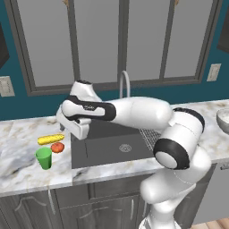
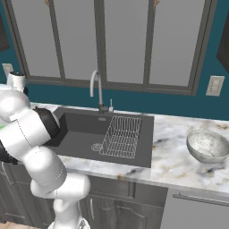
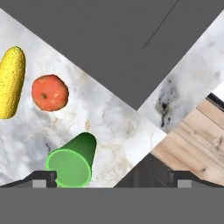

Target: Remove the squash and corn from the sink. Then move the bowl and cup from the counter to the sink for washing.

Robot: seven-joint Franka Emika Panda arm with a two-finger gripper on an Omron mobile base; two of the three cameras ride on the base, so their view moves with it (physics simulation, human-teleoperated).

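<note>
The yellow corn (image 1: 50, 139) (image 3: 11, 83) and the orange-red squash (image 1: 57, 147) (image 3: 50, 92) lie on the marbled counter (image 1: 22, 167) (image 3: 109, 127), left of the dark sink (image 1: 112, 147) (image 2: 80, 134). In front of them stands the green cup (image 1: 44, 158) (image 3: 72, 162), upright. My gripper (image 1: 63, 129) (image 3: 111, 179) hangs open and holds nothing, above the counter at the sink's left rim; the cup is just inside its left fingertip (image 3: 43, 178) in the hand view. The speckled bowl (image 2: 207, 145) (image 1: 223, 120) sits on the counter right of the sink.
A wire rack (image 2: 120, 136) lies in the right half of the basin, beside the round drain (image 1: 125, 147). The curved faucet (image 1: 124, 85) (image 2: 95, 87) rises behind the sink. My arm spans the basin from the right. Wood floor (image 3: 197, 148) shows past the counter's front edge.
</note>
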